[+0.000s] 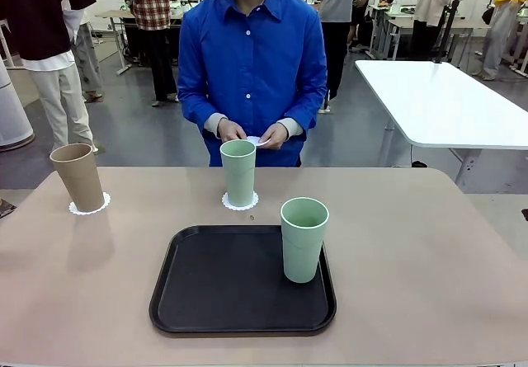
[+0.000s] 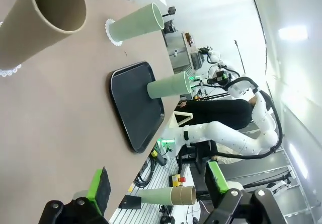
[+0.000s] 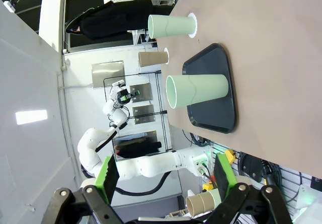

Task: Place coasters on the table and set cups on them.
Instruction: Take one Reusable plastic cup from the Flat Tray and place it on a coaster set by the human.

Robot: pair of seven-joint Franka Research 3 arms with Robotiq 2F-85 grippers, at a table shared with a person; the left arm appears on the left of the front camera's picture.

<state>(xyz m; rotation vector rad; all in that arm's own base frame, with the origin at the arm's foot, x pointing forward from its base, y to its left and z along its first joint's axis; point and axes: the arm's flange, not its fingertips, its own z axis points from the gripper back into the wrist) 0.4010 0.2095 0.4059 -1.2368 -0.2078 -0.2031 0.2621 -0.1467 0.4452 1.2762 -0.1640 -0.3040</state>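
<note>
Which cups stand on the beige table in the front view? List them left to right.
Tall tan-beige matte cup on a white lacy paper coaster → pale mint green cup on a second coaster → second mint green cup, standing on the black rectangular tray.

A black tray (image 1: 223,289) with rounded corners and a raised rim lies flat in the near middle. At the far side stands a person in a blue button-up shirt (image 1: 252,62), and a glossy white table (image 1: 437,103) stands to the far right on the grey floor (image 1: 140,132). Farther off on the left are a person in a plaid shirt (image 1: 157,4) and another in pale trousers (image 1: 62,95).
</note>
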